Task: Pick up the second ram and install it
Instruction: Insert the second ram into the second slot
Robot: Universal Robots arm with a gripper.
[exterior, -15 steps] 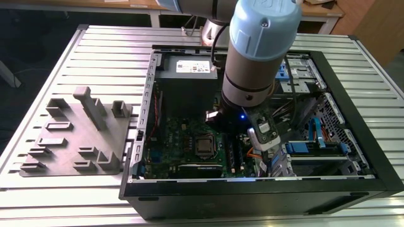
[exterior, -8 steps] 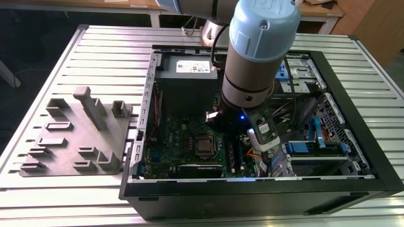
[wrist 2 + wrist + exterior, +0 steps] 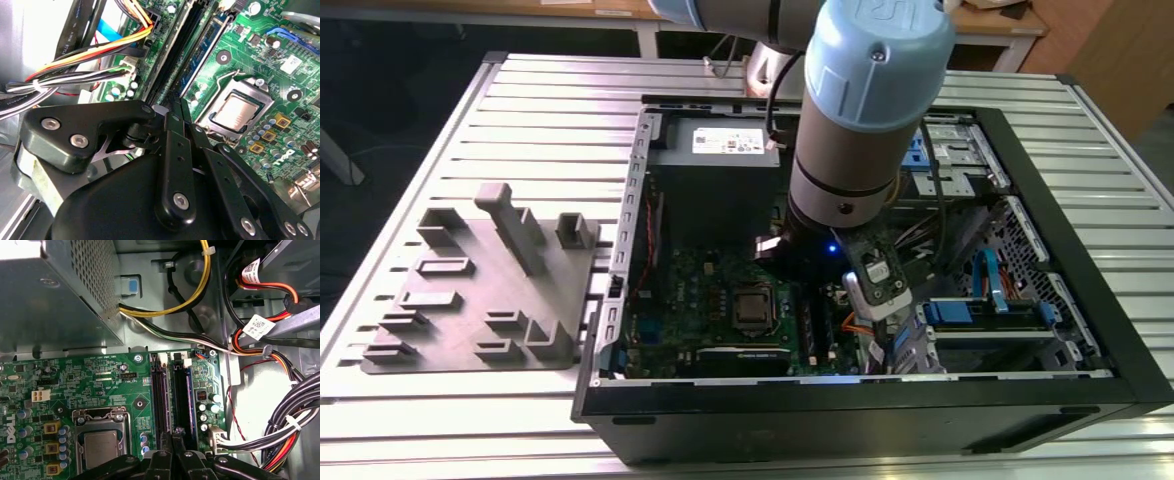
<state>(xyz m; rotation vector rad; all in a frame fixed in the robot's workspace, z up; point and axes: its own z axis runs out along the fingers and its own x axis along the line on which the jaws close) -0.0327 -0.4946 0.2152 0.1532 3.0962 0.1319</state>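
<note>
No RAM strip is between the two fingertips of the gripper (image 3: 176, 119), which are drawn together and pinch nothing; the gripper stands just over the near end of the long black memory slots (image 3: 161, 395), and I cannot tell if it already touches a slot. A ribbed metal table (image 3: 520, 100) carries everything. On it, toward the exterior view's right, lies an open black computer case (image 3: 854, 420). The robot arm (image 3: 867, 110), with a pale blue cap, reaches from the far side down into the case. On the exterior view's left, just beside the case, sits a grey plastic block (image 3: 467, 300) with raised holders. Inside the case a silver power supply box (image 3: 720, 150) fills the far part, and the green motherboard (image 3: 707, 300) lies nearer. In both wrist views the square silver processor socket (image 3: 100, 447) is beside the slots, on the board. Bundles of coloured cables (image 3: 295, 430) run on the other side of the slots, apart from the gripper.
</note>
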